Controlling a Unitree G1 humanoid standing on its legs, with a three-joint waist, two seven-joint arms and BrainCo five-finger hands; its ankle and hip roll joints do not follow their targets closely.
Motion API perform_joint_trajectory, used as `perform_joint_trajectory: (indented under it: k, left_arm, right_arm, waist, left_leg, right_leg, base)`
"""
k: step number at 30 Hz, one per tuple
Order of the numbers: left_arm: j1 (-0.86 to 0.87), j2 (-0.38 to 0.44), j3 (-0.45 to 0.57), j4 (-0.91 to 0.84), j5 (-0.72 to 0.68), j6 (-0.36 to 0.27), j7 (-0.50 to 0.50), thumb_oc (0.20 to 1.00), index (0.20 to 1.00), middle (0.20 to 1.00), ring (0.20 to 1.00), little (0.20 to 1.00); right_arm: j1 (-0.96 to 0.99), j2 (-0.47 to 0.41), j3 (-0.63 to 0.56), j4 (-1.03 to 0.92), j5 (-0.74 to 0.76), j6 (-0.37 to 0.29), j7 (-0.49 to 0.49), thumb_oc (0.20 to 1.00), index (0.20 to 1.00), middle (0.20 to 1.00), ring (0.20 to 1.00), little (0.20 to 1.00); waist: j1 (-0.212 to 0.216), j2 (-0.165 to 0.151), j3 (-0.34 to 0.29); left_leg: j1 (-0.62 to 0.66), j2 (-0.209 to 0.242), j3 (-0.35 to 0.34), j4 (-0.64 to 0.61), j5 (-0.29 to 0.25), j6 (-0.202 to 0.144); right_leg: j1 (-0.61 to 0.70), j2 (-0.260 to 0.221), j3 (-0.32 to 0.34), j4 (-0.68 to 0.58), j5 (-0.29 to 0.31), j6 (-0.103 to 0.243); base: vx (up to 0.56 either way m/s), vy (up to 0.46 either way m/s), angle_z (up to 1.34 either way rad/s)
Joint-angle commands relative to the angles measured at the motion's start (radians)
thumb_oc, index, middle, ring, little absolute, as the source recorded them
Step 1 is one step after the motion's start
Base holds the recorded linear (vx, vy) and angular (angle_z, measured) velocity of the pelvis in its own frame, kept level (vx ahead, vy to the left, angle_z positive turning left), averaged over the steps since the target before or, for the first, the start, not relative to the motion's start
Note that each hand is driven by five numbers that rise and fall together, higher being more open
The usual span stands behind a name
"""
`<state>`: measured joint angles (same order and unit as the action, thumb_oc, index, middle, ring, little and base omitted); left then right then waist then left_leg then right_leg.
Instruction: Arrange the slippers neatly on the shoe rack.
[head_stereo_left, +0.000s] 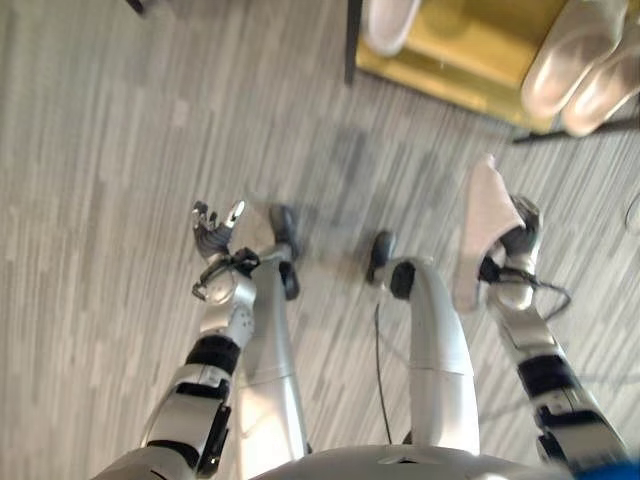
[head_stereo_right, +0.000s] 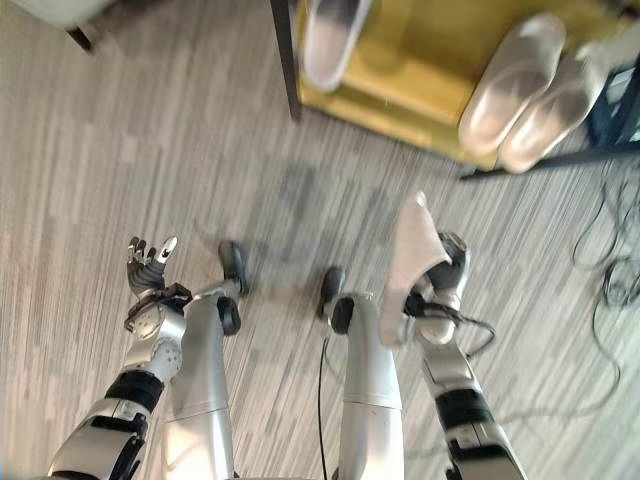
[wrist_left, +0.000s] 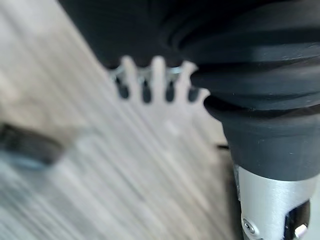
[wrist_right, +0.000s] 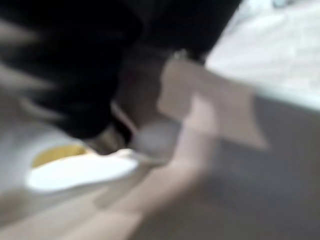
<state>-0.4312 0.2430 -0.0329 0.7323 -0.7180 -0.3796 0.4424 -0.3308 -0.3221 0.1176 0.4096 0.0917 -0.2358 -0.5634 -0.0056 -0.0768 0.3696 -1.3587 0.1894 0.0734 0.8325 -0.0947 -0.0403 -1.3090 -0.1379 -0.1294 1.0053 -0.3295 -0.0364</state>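
In the left eye view, the right hand (head_stereo_left: 516, 240) is gripping a pale slipper (head_stereo_left: 480, 232), its fingers curled round the slipper's edge, and is carrying it above the grey wood-grain floor (head_stereo_left: 110, 150), short of the shoe rack (head_stereo_left: 470, 50). The rack's yellow shelf is already bearing a pair of pale slippers (head_stereo_left: 580, 65) side by side toward its right end, and a single slipper (head_stereo_left: 390, 22) near its left end beside the dark upright post. The left hand (head_stereo_left: 213, 232) is hanging over the floor with fingers loosely spread, holding nothing.

In the right eye view, the same layout is showing: the held slipper (head_stereo_right: 413, 255) is lying on its side in the right hand (head_stereo_right: 447, 268), near the shelf's front edge but not yet over it. The lone slipper (head_stereo_right: 330, 35) is sitting with bare yellow shelf between it and the pair (head_stereo_right: 530, 90).

In the left wrist view, the left hand's fingers (wrist_left: 157, 75) are sticking out straight and empty over the floor.

In the right wrist view, everything is blurring; a pale shape that is probably the held slipper is showing, with a patch of yellow that may be the shelf.

Judging by this, three slippers are placed and the fourth is being carried; what is remaining is setting it down beside the lone one to make a neat second pair.
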Motion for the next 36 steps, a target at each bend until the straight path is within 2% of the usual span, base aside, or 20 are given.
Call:
perform_joint_trajectory:
  k: [1, 4, 5, 6, 8, 10, 11, 12, 14, 15, 16, 18, 19, 22, 26, 28, 33, 34, 36]
  left_arm:
    - [0.037, 0.030, 0.015, 0.022, 0.005, -0.040, 0.005, 1.000, 1.000, 1.000, 1.000, 1.000]
    - [0.041, 0.048, 0.009, 0.050, 0.037, -0.031, 0.004, 1.000, 1.000, 1.000, 1.000, 1.000]
    - [0.033, 0.060, 0.010, 0.070, 0.044, -0.029, 0.005, 1.000, 1.000, 1.000, 1.000, 1.000]
    - [0.022, 0.075, 0.011, 0.076, 0.050, -0.030, 0.012, 1.000, 1.000, 1.000, 1.000, 1.000]
    - [0.012, 0.102, 0.029, 0.061, 0.041, -0.041, 0.025, 1.000, 1.000, 1.000, 1.000, 1.000]
    - [0.012, 0.110, 0.030, 0.050, 0.042, -0.041, 0.024, 1.000, 1.000, 1.000, 1.000, 1.000]
    - [0.008, 0.114, 0.031, 0.051, 0.042, -0.041, 0.023, 1.000, 1.000, 1.000, 1.000, 1.000]
    - [-0.009, 0.125, 0.028, 0.041, 0.051, -0.044, 0.017, 1.000, 1.000, 1.000, 1.000, 1.000]
    - [-0.018, 0.123, 0.029, 0.031, 0.045, -0.055, 0.009, 1.000, 1.000, 1.000, 1.000, 1.000]
    - [-0.020, 0.119, 0.024, 0.012, 0.044, -0.066, 0.008, 1.000, 1.000, 1.000, 1.000, 1.000]
    - [-0.026, 0.112, 0.002, -0.016, 0.048, -0.076, 0.010, 1.000, 1.000, 1.000, 1.000, 1.000]
    - [-0.022, 0.098, -0.006, -0.057, 0.072, -0.089, 0.017, 1.000, 1.000, 1.000, 1.000, 1.000]
    - [-0.014, 0.091, -0.017, -0.066, 0.084, -0.085, 0.016, 1.000, 1.000, 1.000, 1.000, 1.000]
    - [0.023, 0.074, -0.019, -0.083, 0.099, -0.069, 0.011, 1.000, 1.000, 1.000, 1.000, 1.000]
    - [0.041, 0.033, 0.025, -0.101, -0.043, -0.070, -0.003, 1.000, 1.000, 1.000, 1.000, 1.000]
    - [0.033, 0.041, 0.041, -0.103, -0.053, -0.068, 0.012, 1.000, 1.000, 1.000, 1.000, 1.000]
    - [0.006, 0.052, 0.080, -0.075, -0.126, -0.060, 0.013, 1.000, 1.000, 1.000, 1.000, 1.000]
    - [-0.003, 0.062, 0.081, -0.069, -0.140, -0.056, 0.014, 1.000, 1.000, 1.000, 1.000, 1.000]
    - [-0.014, 0.059, 0.083, -0.068, -0.152, -0.049, 0.009, 1.000, 1.000, 1.000, 1.000, 1.000]
  right_arm:
    - [0.082, -0.042, -0.031, -0.102, -0.005, -0.048, -0.007, 0.200, 0.200, 0.200, 0.200, 0.200]
    - [0.078, -0.027, -0.016, -0.086, 0.000, -0.056, -0.001, 0.200, 0.200, 0.200, 0.200, 0.200]
    - [0.072, -0.018, -0.007, -0.075, 0.006, -0.063, -0.005, 0.200, 0.200, 0.200, 0.200, 0.200]
    - [0.066, -0.020, -0.003, -0.075, 0.007, -0.069, -0.006, 0.200, 0.200, 0.200, 0.200, 0.200]
    - [0.053, -0.024, 0.007, -0.072, -0.003, -0.069, -0.007, 0.200, 0.200, 0.200, 0.200, 0.200]
    - [0.066, -0.017, 0.010, -0.076, -0.003, -0.070, -0.006, 0.200, 0.200, 0.200, 0.200, 0.200]
    - [0.069, -0.018, 0.011, -0.076, -0.003, -0.070, -0.006, 0.200, 0.200, 0.200, 0.200, 0.200]
    - [0.073, -0.029, 0.020, -0.081, -0.010, -0.064, 0.001, 0.200, 0.200, 0.200, 0.200, 0.200]
    - [0.076, -0.046, 0.030, -0.085, -0.020, -0.052, 0.008, 0.200, 0.200, 0.200, 0.200, 0.200]
    - [0.082, -0.059, 0.029, -0.082, -0.023, -0.052, 0.007, 0.200, 0.200, 0.200, 0.200, 0.200]
    - [0.086, -0.068, 0.029, -0.075, -0.025, -0.050, 0.004, 0.200, 0.200, 0.200, 0.200, 0.200]
    - [0.077, -0.069, 0.016, -0.031, -0.017, -0.054, -0.005, 0.200, 0.200, 0.200, 0.200, 0.200]
    - [0.076, -0.068, 0.011, -0.007, -0.011, -0.055, -0.009, 0.200, 0.200, 0.200, 0.200, 0.200]
    - [0.081, -0.080, -0.013, -0.005, -0.029, -0.049, -0.024, 0.200, 0.200, 0.200, 0.200, 0.200]
    - [0.077, -0.105, -0.052, -0.029, -0.043, -0.029, -0.051, 0.200, 0.200, 0.200, 0.200, 0.200]
    - [0.049, -0.136, -0.081, -0.040, -0.057, -0.019, -0.078, 0.200, 0.200, 0.200, 0.200, 0.200]
    - [-0.001, -0.200, -0.134, -0.179, -0.101, 0.013, -0.103, 0.200, 0.200, 0.200, 0.200, 0.200]
    - [-0.022, -0.218, -0.140, -0.219, -0.116, 0.021, -0.109, 0.200, 0.200, 0.200, 0.200, 0.200]
    - [-0.044, -0.212, -0.106, -0.205, -0.145, 0.040, -0.109, 0.200, 0.200, 0.200, 0.200, 0.200]
  waist:
    - [-0.015, 0.029, -0.100]
    - [-0.016, 0.020, -0.108]
    - [-0.015, 0.014, -0.097]
    - [-0.016, 0.011, -0.081]
    - [-0.030, 0.019, -0.045]
    - [-0.032, 0.030, -0.036]
    - [-0.033, 0.032, -0.029]
    - [-0.038, 0.033, -0.011]
    - [-0.043, 0.036, 0.030]
    - [-0.046, 0.043, 0.047]
    - [-0.048, 0.042, 0.055]
    - [-0.051, 0.049, 0.045]
    - [-0.048, 0.048, 0.028]
    - [-0.043, 0.047, -0.030]
    - [-0.045, 0.050, -0.084]
    - [-0.041, 0.054, -0.102]
    - [-0.041, 0.051, -0.114]
    - [-0.044, 0.050, -0.108]
    - [-0.040, 0.053, -0.101]
  left_leg:
    - [-0.041, 0.005, -0.018, 0.003, -0.033, 0.007]
    - [-0.004, -0.005, -0.019, -0.034, -0.054, 0.013]
    - [0.027, -0.016, -0.017, -0.066, -0.060, 0.017]
    - [0.052, -0.031, -0.015, -0.090, -0.066, 0.027]
    - [0.063, -0.044, -0.033, -0.099, -0.077, 0.047]
    - [0.091, -0.034, -0.047, -0.124, -0.079, 0.046]
    - [0.109, -0.032, -0.048, -0.136, -0.081, 0.042]
    - [0.143, -0.040, -0.044, -0.139, -0.095, 0.030]
    - [0.182, -0.046, -0.052, -0.126, -0.113, 0.016]
    - [0.180, -0.055, -0.062, -0.106, -0.118, 0.010]
    - [0.173, -0.068, -0.072, -0.081, -0.125, 0.002]
    - [0.154, -0.070, -0.075, -0.050, -0.127, 0.003]
    - [0.141, -0.070, -0.077, -0.032, -0.131, 0.003]
    - [0.076, -0.066, -0.090, 0.031, -0.139, -0.004]
    - [-0.010, -0.064, -0.115, 0.106, -0.152, -0.006]
    - [-0.059, -0.054, -0.129, 0.158, -0.165, -0.005]
    - [-0.135, -0.034, -0.145, 0.276, -0.213, 0.006]
    - [-0.161, -0.033, -0.149, 0.331, -0.225, 0.009]
    - [-0.196, -0.030, -0.156, 0.387, -0.248, 0.010]
  right_leg:
    - [0.039, -0.081, 0.065, 0.081, -0.068, 0.059]
    - [0.112, -0.101, 0.052, 0.017, -0.062, 0.080]
    - [0.141, -0.101, 0.040, -0.007, -0.040, 0.097]
    - [0.152, -0.107, 0.033, -0.014, 0.001, 0.121]
    - [0.126, -0.120, 0.051, 0.017, 0.132, 0.179]
    - [0.126, -0.153, 0.041, -0.025, 0.171, 0.192]
    - [0.129, -0.177, 0.031, -0.076, 0.190, 0.190]
    - [0.131, -0.223, 0.014, -0.238, 0.245, 0.188]
    - [0.141, -0.242, 0.025, -0.394, 0.309, 0.198]
    - [0.148, -0.237, 0.061, -0.419, 0.333, 0.210]
    - [0.154, -0.228, 0.098, -0.425, 0.336, 0.209]
    - [0.117, -0.188, 0.140, -0.335, 0.314, 0.216]
    - [0.098, -0.179, 0.146, -0.299, 0.297, 0.204]
    - [0.036, -0.173, 0.141, -0.211, 0.246, 0.183]
    - [-0.052, -0.167, 0.132, -0.102, 0.192, 0.158]
    - [-0.103, -0.166, 0.138, -0.047, 0.167, 0.145]
    - [-0.186, -0.158, 0.151, 0.069, 0.111, 0.130]
    - [-0.212, -0.155, 0.153, 0.127, 0.085, 0.119]
    - [-0.249, -0.154, 0.168, 0.186, 0.052, 0.113]
  base:
    - [0.16, 0.142, -0.13]
    - [0.09, 0.136, 0.00]
    - [0.00, 0.087, -0.05]
    - [-0.02, 0.096, -0.05]
    - [0.03, 0.119, 0.14]
    - [0.13, 0.031, 0.19]
    - [0.17, -0.086, 0.05]
    - [0.14, -0.115, -0.02]
    - [0.10, -0.123, -0.15]
    - [0.07, -0.140, -0.11]
    - [0.06, -0.143, 0.10]
    - [0.03, -0.146, 0.45]
    - [0.02, -0.162, 0.66]
    - [0.04, -0.158, 0.52]
    - [0.06, -0.117, -0.09]
    - [0.07, -0.069, 0.00]
    - [0.07, -0.037, -0.09]
    - [0.07, -0.032, -0.09]
    - [0.06, -0.018, -0.04]
